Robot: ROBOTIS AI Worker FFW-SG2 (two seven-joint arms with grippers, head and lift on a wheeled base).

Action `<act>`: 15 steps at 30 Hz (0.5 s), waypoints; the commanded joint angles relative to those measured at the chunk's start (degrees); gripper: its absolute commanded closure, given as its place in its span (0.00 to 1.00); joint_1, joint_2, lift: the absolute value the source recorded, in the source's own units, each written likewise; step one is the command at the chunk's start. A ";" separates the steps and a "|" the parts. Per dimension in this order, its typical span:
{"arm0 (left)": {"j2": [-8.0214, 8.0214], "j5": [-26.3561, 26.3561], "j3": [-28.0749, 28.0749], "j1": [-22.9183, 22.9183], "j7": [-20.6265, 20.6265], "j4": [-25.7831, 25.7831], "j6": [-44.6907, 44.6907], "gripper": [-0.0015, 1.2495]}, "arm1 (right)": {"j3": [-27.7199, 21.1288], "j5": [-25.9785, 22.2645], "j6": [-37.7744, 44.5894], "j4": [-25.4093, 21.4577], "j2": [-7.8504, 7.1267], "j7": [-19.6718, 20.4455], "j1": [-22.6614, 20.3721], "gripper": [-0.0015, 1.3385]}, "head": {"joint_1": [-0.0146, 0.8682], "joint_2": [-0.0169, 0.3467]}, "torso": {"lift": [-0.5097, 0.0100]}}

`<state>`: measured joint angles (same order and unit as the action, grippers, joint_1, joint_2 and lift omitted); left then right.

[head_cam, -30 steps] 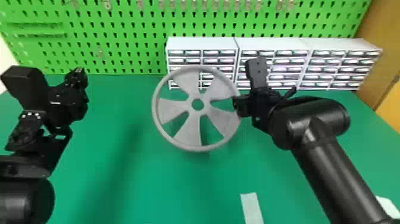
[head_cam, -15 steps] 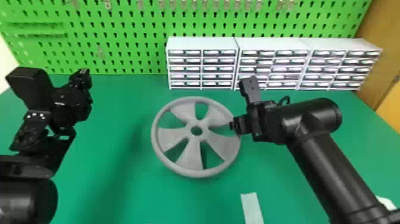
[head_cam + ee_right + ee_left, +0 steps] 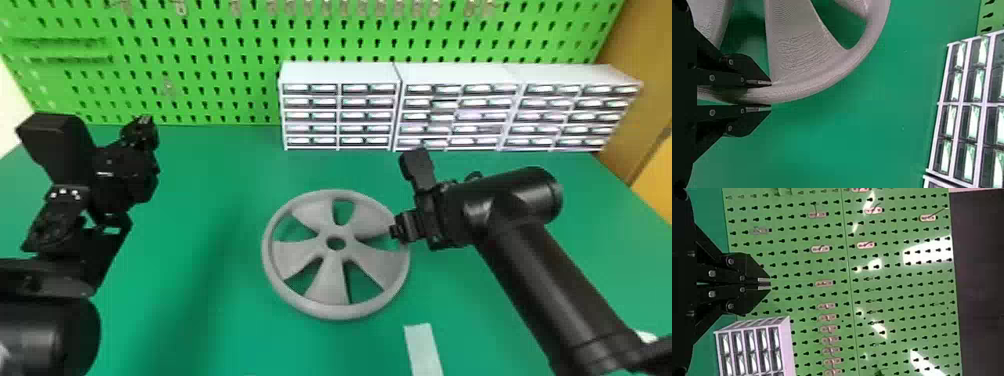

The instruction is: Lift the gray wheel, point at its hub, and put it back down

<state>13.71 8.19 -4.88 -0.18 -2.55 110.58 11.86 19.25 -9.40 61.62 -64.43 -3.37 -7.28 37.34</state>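
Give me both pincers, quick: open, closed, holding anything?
Left pincer: closed, nothing held between its tips.
Right pincer: closed on the gray wheel, its rim between the two fingers.

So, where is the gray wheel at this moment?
In the head view, the gray wheel is in the middle, in front of the white drawers, with its right-side rim between the fingers of the right gripper.

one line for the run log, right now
right gripper: holds gray wheel by its rim | wheel: looks nearly level, contact with table unclear | left gripper: shut, empty
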 commanded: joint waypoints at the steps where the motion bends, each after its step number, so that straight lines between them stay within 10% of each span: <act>1: 0.00 0.08 0.04 0.00 0.00 -0.10 0.00 0.98 | 0.61 1.32 0.07 1.32 0.03 -0.99 0.36 0.99 | 0.80 0.18 | 0.81; 15: 0.00 0.08 0.22 0.09 0.00 -0.19 0.00 0.98 | 0.87 2.99 0.07 2.91 0.20 -1.60 0.54 0.99 | 0.80 0.18 | 0.81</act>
<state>13.71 8.26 -4.66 -0.11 -2.55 110.39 11.86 20.25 -6.44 61.71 -61.85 -3.25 -8.88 37.88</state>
